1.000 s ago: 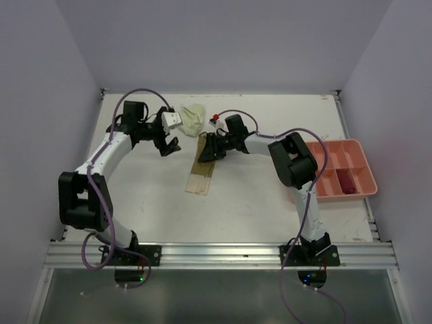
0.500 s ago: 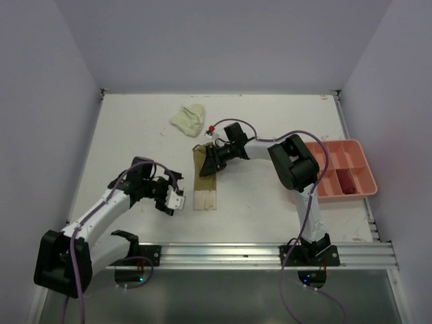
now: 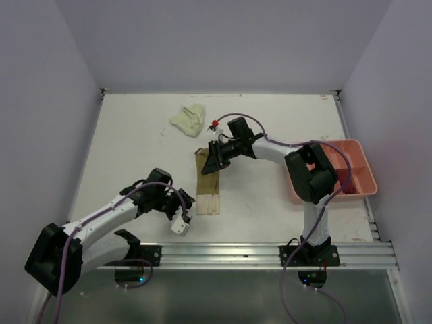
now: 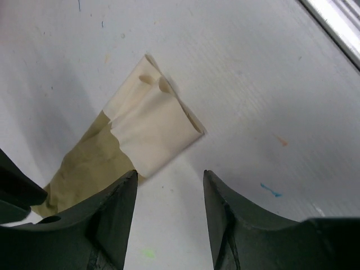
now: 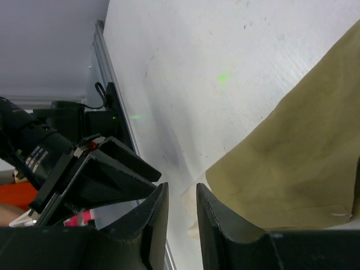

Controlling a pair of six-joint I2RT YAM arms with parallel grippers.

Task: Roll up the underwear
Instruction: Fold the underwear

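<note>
Starting roll: my left end effector [image 4: 169, 181] open by underwear [image 4: 151, 128] near end, must pinch it; right end effector [image 5: 181, 190] possibly holding, can't tell.

Top cam sits high above and behind the arm bases, tilted down over the whole table [image 3: 135, 155]. The olive-and-cream underwear strip [image 3: 207, 183] lands about mid-frame and is fairly far off.

Left wrist cam hangs close beside the strip's [image 4: 149, 126] cream end. It looks down past the left gripper [image 4: 169, 180], with the near-edge rail [image 4: 337, 17] beyond the strip in its top right corner.

Right wrist cam is low and really tight on the strip's [image 5: 298, 169] olive end. It faces over the right gripper [image 5: 181, 191] toward that same rail [image 5: 100, 56].

All three views share the strip, and the left wrist cam gets both ends of it.
</note>
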